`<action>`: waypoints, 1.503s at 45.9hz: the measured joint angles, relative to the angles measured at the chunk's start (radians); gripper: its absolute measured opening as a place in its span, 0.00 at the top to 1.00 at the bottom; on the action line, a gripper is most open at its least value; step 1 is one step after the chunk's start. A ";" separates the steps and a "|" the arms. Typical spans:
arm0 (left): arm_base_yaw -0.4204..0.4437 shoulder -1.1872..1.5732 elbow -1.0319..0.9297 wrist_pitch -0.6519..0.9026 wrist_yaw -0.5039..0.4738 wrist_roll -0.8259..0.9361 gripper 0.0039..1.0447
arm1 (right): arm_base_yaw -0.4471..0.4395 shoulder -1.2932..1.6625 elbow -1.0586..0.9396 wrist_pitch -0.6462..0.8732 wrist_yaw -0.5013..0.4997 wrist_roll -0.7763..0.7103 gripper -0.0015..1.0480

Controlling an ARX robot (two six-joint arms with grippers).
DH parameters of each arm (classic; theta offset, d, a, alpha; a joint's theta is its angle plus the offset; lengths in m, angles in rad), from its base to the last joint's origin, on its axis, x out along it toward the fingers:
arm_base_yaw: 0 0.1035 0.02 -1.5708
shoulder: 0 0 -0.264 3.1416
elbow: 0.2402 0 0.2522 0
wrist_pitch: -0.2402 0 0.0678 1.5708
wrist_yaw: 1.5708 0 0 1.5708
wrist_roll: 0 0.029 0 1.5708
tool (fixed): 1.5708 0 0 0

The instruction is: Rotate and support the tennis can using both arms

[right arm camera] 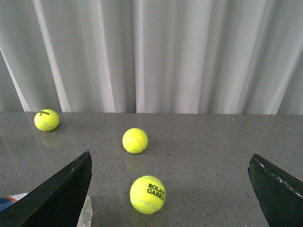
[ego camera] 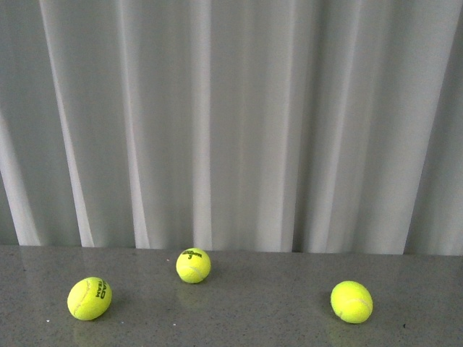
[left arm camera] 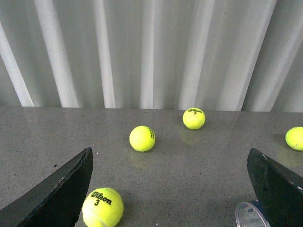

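Note:
The tennis can shows only as a clear round rim with a bit of blue (left arm camera: 250,215) at the edge of the left wrist view, right beside one finger (left arm camera: 277,189) of my left gripper (left arm camera: 169,153). That gripper is open and empty above the table. My right gripper (right arm camera: 170,157) is open and empty too. A white and blue scrap (right arm camera: 86,212) shows beside its finger (right arm camera: 61,194); I cannot tell whether it is the can. The front view shows neither arm nor the can.
Yellow-green tennis balls lie on the grey table (ego camera: 253,318): three in the front view (ego camera: 90,298) (ego camera: 193,265) (ego camera: 351,301), a Wilson 3 ball (left arm camera: 102,207) by the left gripper, and a Roland Garros ball (right arm camera: 148,194) between the right fingers. A white curtain (ego camera: 231,123) hangs behind.

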 joint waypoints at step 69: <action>-0.083 1.875 0.587 0.540 0.568 -0.254 0.06 | 0.000 -0.001 0.000 0.000 0.000 0.000 0.07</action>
